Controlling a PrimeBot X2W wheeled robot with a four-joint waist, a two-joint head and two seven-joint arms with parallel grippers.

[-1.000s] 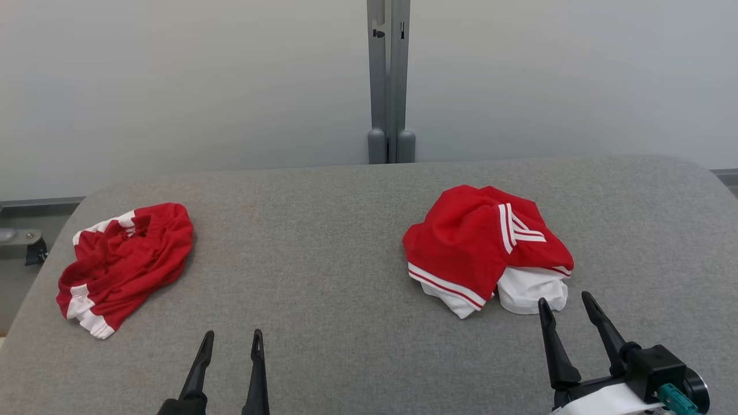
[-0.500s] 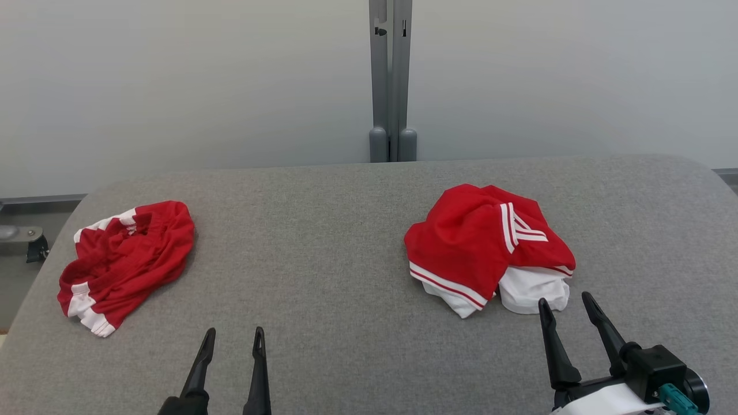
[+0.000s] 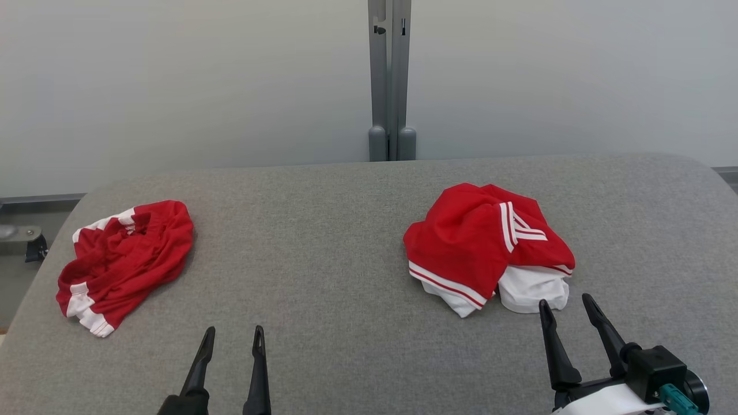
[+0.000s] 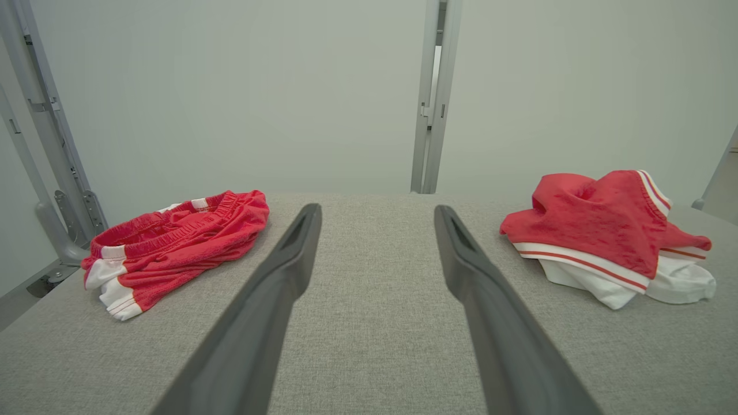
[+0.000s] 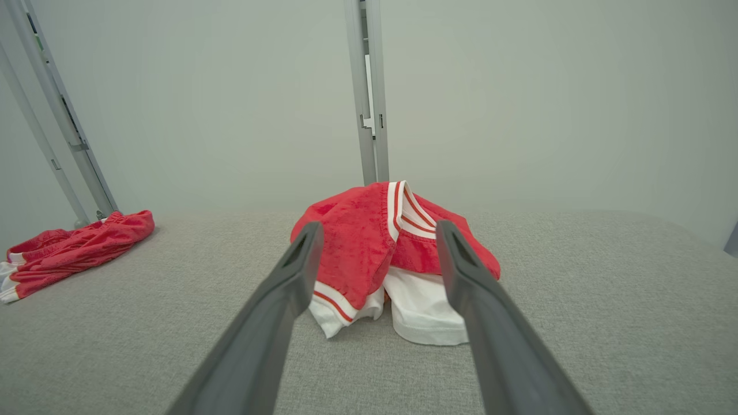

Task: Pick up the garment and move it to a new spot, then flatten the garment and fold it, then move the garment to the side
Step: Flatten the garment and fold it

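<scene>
Right jaws: wide open, empty, tips just short of the shirt's (image 3: pixel 484 242) near white edge, not touching.

Left jaws: wide open, empty, over bare worktop (image 3: pixel 323 259), left of centre, near edge.

Shirt: crumpled heap on the right of the worktop.

Smaller red garment (image 3: pixel 124 259): far left, well apart.

Step, as I judge it: the first pick-up, not yet begun.

Next move likely calls for the left jaws to reach forward, dip onto a raised fold, close and lift.
</scene>
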